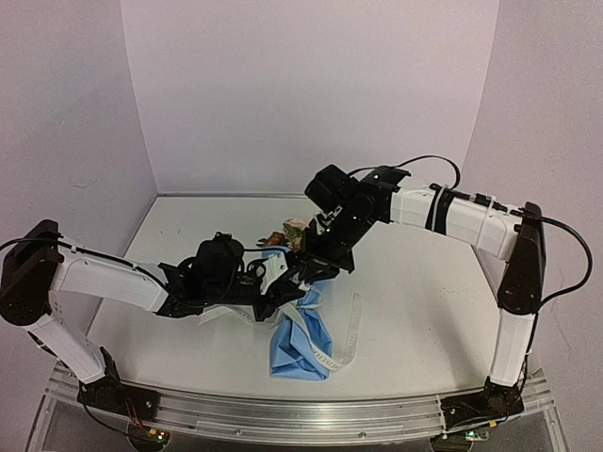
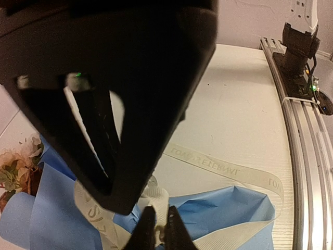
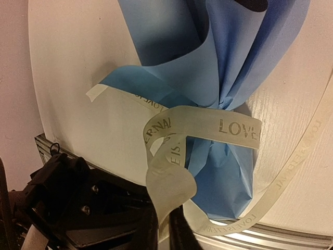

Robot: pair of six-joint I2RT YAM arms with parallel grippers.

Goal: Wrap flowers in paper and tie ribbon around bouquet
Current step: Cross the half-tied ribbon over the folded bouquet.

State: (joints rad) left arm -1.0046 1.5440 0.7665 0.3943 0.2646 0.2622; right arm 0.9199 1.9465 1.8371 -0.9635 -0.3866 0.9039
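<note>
The bouquet (image 1: 300, 341) lies in the middle of the table, wrapped in light-blue paper (image 3: 229, 67) that is pinched narrow where the cream ribbon (image 3: 237, 127) loops round it. The flowers (image 1: 294, 229) show at its far end and, in the left wrist view, the flowers (image 2: 15, 172) sit at the left edge. My left gripper (image 2: 161, 223) is shut on a folded bit of ribbon (image 2: 156, 200) just above the paper (image 2: 234, 208). My right gripper (image 3: 169, 232) is slightly open at another ribbon strand (image 3: 171, 182) that curls up from the knot area. Both grippers meet over the bouquet's neck (image 1: 297, 273).
A loose ribbon tail (image 1: 353, 330) trails on the table to the right of the bouquet. The right arm's black gripper body (image 2: 119, 78) fills the top of the left wrist view. The metal rail (image 1: 301, 410) runs along the near table edge.
</note>
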